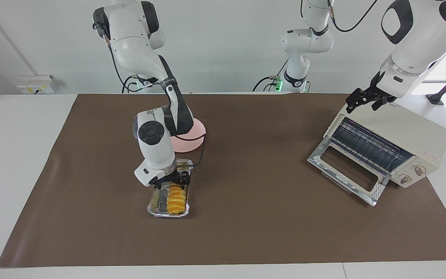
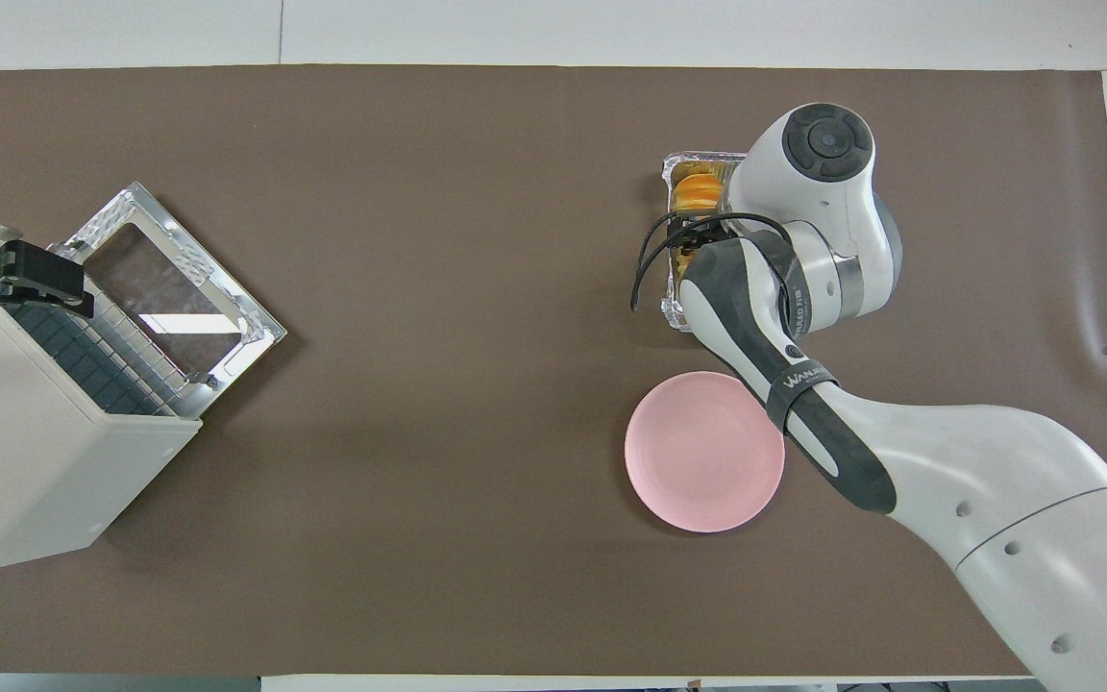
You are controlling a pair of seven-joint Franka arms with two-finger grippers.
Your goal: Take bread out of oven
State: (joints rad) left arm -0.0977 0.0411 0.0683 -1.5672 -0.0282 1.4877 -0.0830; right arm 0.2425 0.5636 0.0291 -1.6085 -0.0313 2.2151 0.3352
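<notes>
The bread [image 1: 177, 201], a ridged golden-yellow loaf, lies in a crinkled foil tray [image 1: 152, 206] on the brown mat, at the right arm's end of the table. My right gripper [image 1: 172, 183] is down in the tray at the loaf's middle. Its fingers stand apart on either side of the loaf. In the overhead view the right arm hides most of the bread [image 2: 698, 188] and the gripper itself. The cream oven [image 1: 409, 131] stands at the left arm's end with its glass door [image 1: 343, 170] dropped open and a bare wire rack inside. My left gripper [image 1: 362, 105] hovers open over the oven's top edge.
A round pink plate [image 2: 704, 452] lies on the mat, nearer to the robots than the foil tray [image 2: 674, 312] and partly under the right arm. The open oven [image 2: 25, 461] door juts toward the table's middle. A third arm stands at the back.
</notes>
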